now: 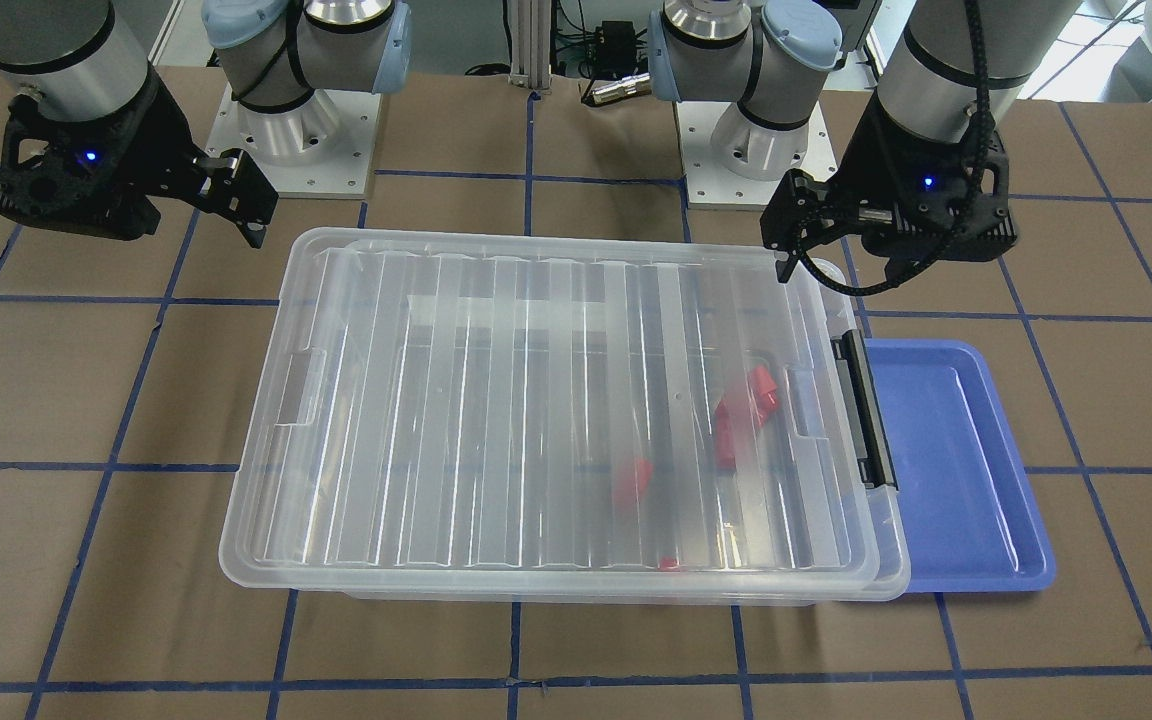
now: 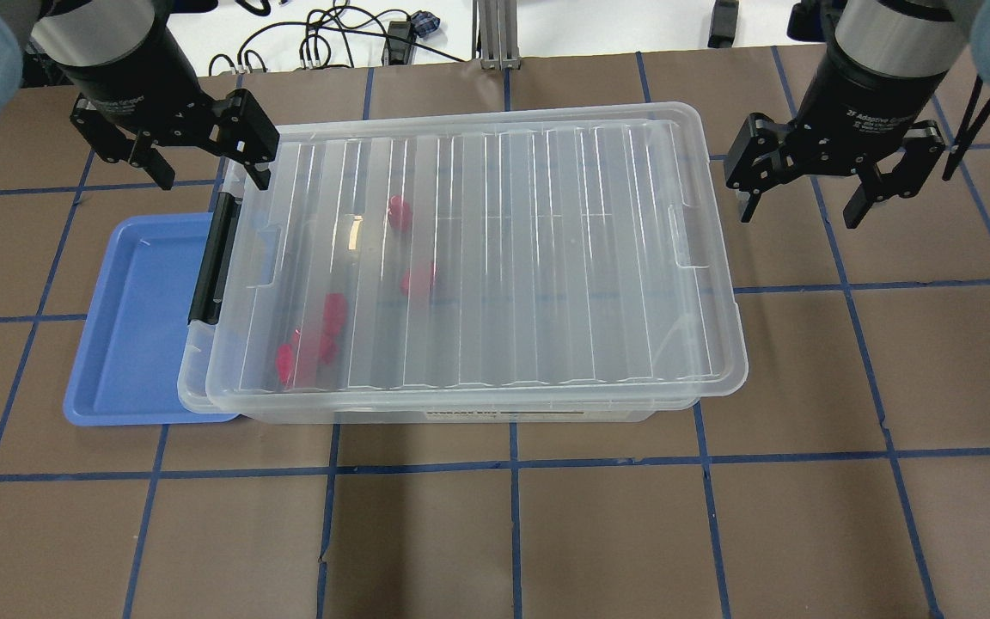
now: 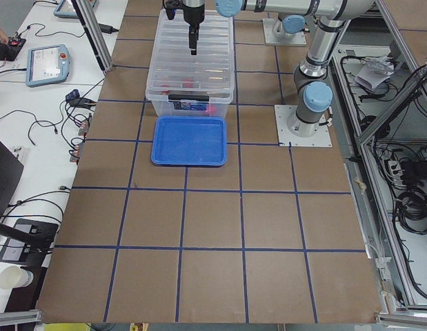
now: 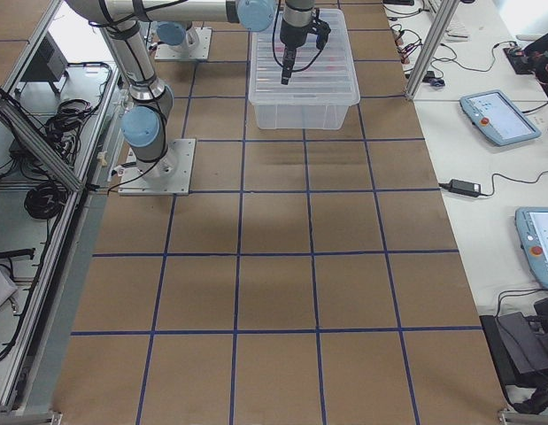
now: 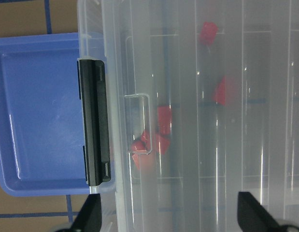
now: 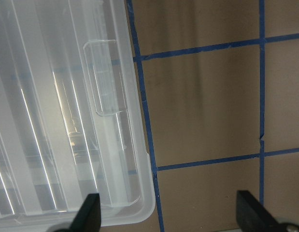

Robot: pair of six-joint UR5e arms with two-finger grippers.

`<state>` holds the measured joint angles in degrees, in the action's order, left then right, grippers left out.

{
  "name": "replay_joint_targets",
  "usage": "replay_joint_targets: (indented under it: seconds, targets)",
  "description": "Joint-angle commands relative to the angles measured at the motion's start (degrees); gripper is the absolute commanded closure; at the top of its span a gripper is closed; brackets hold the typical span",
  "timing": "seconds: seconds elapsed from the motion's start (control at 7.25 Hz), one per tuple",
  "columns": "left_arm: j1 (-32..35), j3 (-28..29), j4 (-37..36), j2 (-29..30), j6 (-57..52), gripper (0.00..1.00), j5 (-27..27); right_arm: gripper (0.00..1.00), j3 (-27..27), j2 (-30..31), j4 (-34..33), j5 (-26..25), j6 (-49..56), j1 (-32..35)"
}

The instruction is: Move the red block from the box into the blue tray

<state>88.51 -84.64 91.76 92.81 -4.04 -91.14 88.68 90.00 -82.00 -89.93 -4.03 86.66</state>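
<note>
Clear box (image 2: 461,414), lid (image 2: 504,258) on; red blocks (image 2: 323,335) inside, toward tray (image 2: 134,327) end. Grippers: left gripper (image 2: 213,176), right gripper (image 2: 800,211) both spread, empty, above box ends. Step: opening box. Next: free latch (image 2: 207,258), lift lid

The left black two-finger gripper (image 2: 208,172) points straight down from its silver-and-black wrist (image 2: 108,43), jaws spread wide and holding nothing. The right black two-finger gripper (image 2: 800,209) hangs the same way, pointing down, its jaws equally wide and empty.
</note>
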Motion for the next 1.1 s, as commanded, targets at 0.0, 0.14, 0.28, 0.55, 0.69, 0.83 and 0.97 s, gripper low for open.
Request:
replay_joint_targets:
  seconds: [0.0,0.14,0.28,0.55,0.69,0.83,0.97]
  targets:
    - [0.0,0.0,0.0,0.0,0.0,0.0,0.0,0.0,-0.1,0.0,-0.1,-0.2,0.1,0.0]
    - [0.0,0.0,0.0,0.0,0.0,0.0,0.0,0.0,-0.5,0.0,-0.1,0.2,0.0,0.0]
    - [0.0,0.0,0.0,0.0,0.0,0.0,0.0,0.0,-0.7,0.1,-0.4,0.0,0.1,0.0]
    - [0.0,0.0,0.0,0.0,0.0,0.0,0.0,0.0,-0.1,-0.3,-1.4,-0.2,-0.3,0.0]
    - [0.0,0.0,0.0,0.0,0.0,0.0,0.0,0.0,-0.1,-1.0,-1.5,0.5,0.1,0.0]
    - [0.0,0.0,0.0,-0.1,0.0,0.0,0.0,0.0,0.0,-3.3,-1.6,0.5,0.1,0.0]
    - [0.0,0.0,0.0,0.0,0.0,0.0,0.0,0.0,-0.2,-5.3,-1.9,0.2,-0.9,0.0]
